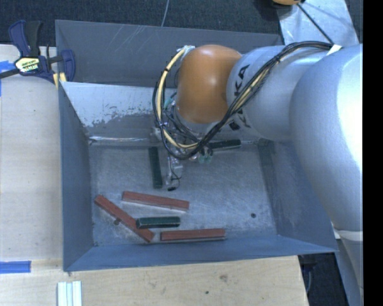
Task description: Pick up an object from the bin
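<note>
Tool (172,178) down in the middle of the bin (76,190), parted or closed I can't tell, just right of a dark green stick (155,167) that looks light, stiff and smooth, so best pinched across its narrow middle.

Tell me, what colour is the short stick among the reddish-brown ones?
The short stick is dark green, clearest in the camera view.
</note>
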`<state>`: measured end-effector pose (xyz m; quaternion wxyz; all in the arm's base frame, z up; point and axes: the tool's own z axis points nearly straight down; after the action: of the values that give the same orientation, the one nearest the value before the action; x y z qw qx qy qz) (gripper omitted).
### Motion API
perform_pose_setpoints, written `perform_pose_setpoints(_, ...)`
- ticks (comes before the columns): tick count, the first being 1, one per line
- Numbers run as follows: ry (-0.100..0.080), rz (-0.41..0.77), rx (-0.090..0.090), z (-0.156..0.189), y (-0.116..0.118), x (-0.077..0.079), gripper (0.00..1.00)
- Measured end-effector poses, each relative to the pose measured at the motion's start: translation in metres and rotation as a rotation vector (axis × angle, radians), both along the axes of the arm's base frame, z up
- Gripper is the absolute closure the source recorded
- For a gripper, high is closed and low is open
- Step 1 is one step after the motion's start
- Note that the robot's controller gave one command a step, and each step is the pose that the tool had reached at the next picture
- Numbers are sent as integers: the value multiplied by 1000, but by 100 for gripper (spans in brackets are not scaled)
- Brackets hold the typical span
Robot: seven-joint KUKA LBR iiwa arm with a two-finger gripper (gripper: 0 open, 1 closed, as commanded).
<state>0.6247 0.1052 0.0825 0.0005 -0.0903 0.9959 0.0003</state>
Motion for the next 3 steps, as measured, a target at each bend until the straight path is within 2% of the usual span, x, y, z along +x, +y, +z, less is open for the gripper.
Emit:
perform_pose_setpoints(1,-2,199,1,-12,51,-62,100)
perform_pose_setpoints(2,-2,199,1,-12,51,-62,100)
perform_pose_setpoints(3,0,370,0,-5,45,-56,100)
